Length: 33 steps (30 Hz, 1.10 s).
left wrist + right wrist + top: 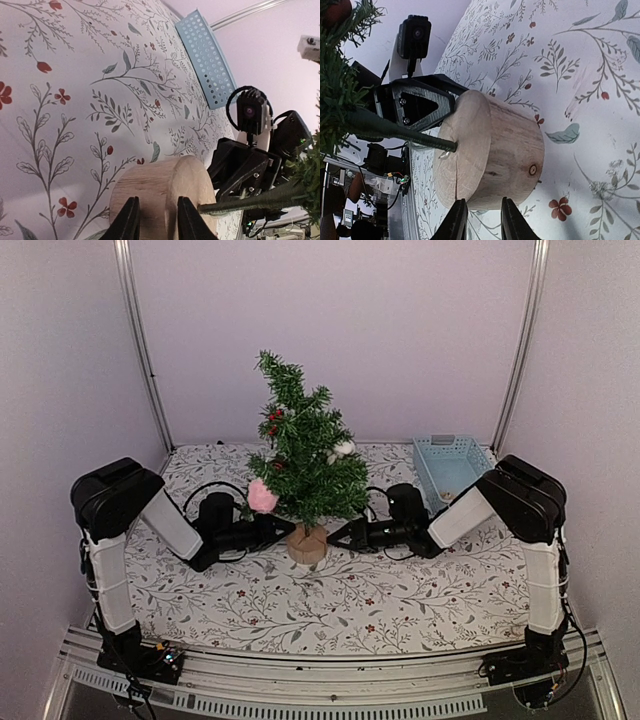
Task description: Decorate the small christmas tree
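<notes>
The small christmas tree (305,455) stands upright in the middle of the table on its pale wooden stump (307,545). It carries a pink pom-pom (262,496), a white ornament (343,449) and red berries (272,420). My left gripper (288,530) lies low at the stump's left side. In the left wrist view this gripper (157,220) is narrowly open and empty, its tips right at the stump (160,190). My right gripper (333,534) lies low at the stump's right side. In the right wrist view it (484,220) is narrowly open and empty, just short of the stump (500,155).
A light blue perforated basket (450,465) stands at the back right and also shows in the left wrist view (206,57). The table has a floral cloth (400,590). Metal frame posts (140,340) rise at both back corners.
</notes>
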### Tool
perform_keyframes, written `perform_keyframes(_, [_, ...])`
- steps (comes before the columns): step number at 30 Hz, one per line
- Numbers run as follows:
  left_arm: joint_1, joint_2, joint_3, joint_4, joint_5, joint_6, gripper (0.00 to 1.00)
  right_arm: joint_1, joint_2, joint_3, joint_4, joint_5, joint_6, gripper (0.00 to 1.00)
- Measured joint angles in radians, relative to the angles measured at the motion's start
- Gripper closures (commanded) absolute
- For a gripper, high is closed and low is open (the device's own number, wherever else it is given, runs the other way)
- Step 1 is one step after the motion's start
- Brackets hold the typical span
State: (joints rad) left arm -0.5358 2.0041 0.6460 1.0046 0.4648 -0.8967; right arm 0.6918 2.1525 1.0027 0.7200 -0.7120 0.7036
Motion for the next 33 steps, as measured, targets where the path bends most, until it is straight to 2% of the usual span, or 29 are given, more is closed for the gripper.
perform_keyframes(8, [0.035, -0.006, -0.002, -0.014, 0.017, 0.013, 0.71, 0.011, -0.088, -0.082, -0.034, 0.051, -0.008, 0.71])
perform_keyframes(15, [0.11, -0.068, -0.053, -0.044, 0.012, 0.013, 0.69, -0.035, -0.276, -0.17, -0.109, 0.116, -0.041, 0.69])
perform_keyframes(18, [0.141, -0.099, -0.085, -0.053, 0.009, 0.014, 0.69, -0.079, -0.379, -0.203, -0.187, 0.137, -0.072, 0.67])
perform_keyframes(21, [0.16, -0.142, -0.108, -0.076, -0.001, 0.021, 0.68, -0.14, -0.515, -0.196, -0.346, 0.17, -0.15, 0.64])
perform_keyframes(26, [0.163, -0.207, -0.113, -0.112, -0.007, 0.04, 0.68, -0.306, -0.681, -0.044, -0.595, 0.218, -0.312, 0.62])
perform_keyframes(30, [0.163, -0.235, -0.113, -0.116, -0.009, 0.04, 0.68, -0.458, -0.671, 0.148, -0.769, 0.288, -0.44, 0.61])
perform_keyframes(33, [0.163, -0.251, -0.117, -0.131, -0.009, 0.04, 0.67, -0.529, -0.62, 0.223, -0.861, 0.329, -0.513, 0.61])
